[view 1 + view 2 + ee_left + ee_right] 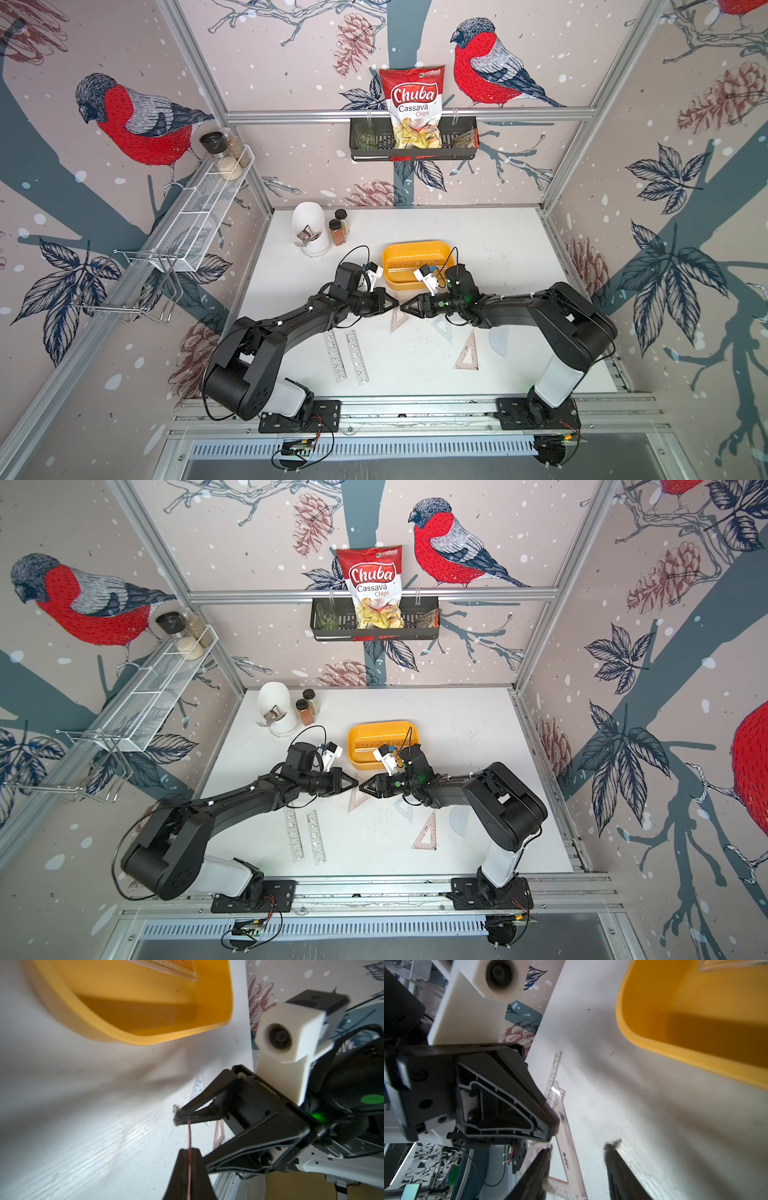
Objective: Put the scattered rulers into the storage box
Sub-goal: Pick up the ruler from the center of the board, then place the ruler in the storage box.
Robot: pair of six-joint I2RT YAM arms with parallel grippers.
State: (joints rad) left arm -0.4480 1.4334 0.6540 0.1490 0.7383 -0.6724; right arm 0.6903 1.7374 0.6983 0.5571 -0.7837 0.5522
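A pink set square [398, 321] [358, 802] hangs between both gripper tips, just in front of the yellow storage box [415, 248] [382, 728]. My left gripper [394, 304] [189, 1152] is shut on it; the left wrist view shows its pink edge [189, 1138] pinched between the fingers. My right gripper [404, 308] [578, 1152] faces the left one, open, with the set square [569, 1159] standing in the gap close to one finger. One ruler [409, 264] lies in the box. Two straight rulers [335, 356] [357, 358], a clear set square [442, 328], another pink one [467, 354] and a blue protractor [498, 341] lie on the table.
A white cup with utensils [309, 232] and two spice jars [337, 230] stand at the back left. A black wire basket [413, 143] with a chips bag hangs on the back wall. A white mesh shelf [203, 208] runs along the left wall.
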